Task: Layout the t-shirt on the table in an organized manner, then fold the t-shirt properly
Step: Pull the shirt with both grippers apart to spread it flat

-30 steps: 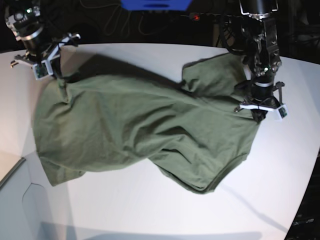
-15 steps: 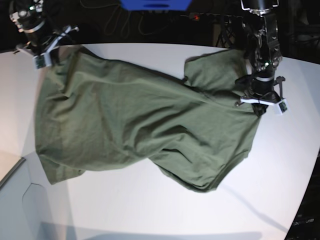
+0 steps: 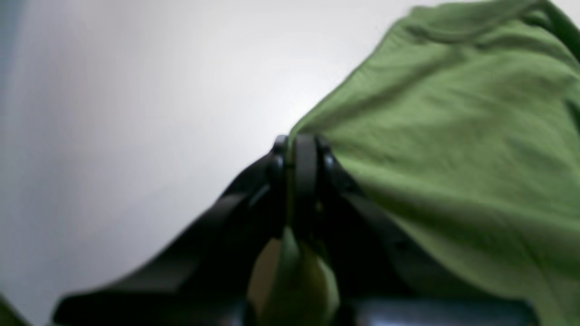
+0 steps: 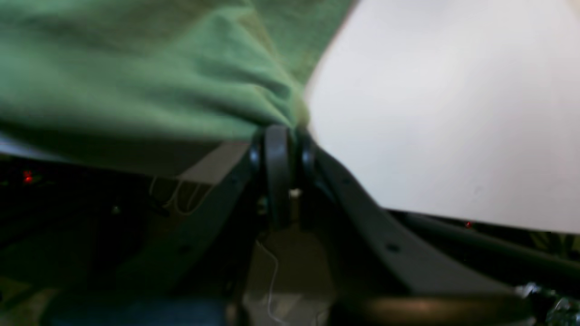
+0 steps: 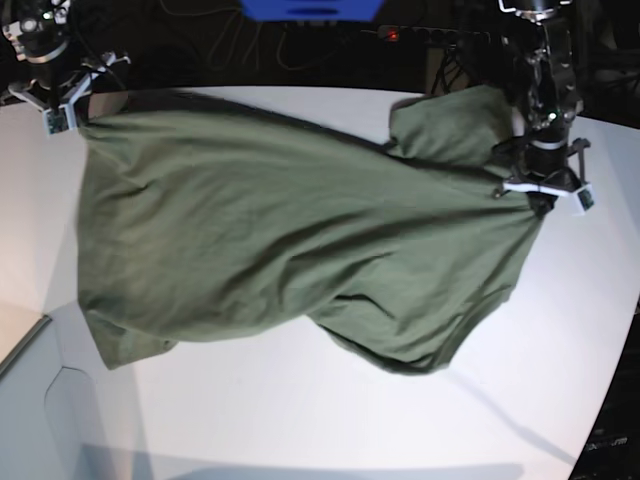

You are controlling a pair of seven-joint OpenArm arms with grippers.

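Note:
The olive-green t-shirt (image 5: 290, 240) is stretched between my two grippers over the white table (image 5: 300, 420), its lower part draped on the tabletop. My left gripper (image 5: 541, 205) is shut on the shirt's edge at the right; in the left wrist view (image 3: 302, 145) cloth (image 3: 453, 149) is pinched between the shut fingers. My right gripper (image 5: 78, 108) is shut on the shirt's top left corner near the table's far edge; in the right wrist view (image 4: 278, 131) the fabric (image 4: 158, 77) fans out from the shut fingers.
A blue object (image 5: 310, 8) and a cable with a red light (image 5: 393, 35) lie in the dark behind the table. The table's front left edge drops off near a grey surface (image 5: 25, 340).
Both grippers have moved apart toward the far edge. The shirt has been pulled tauter and wider, and its top edge now runs almost straight between them.

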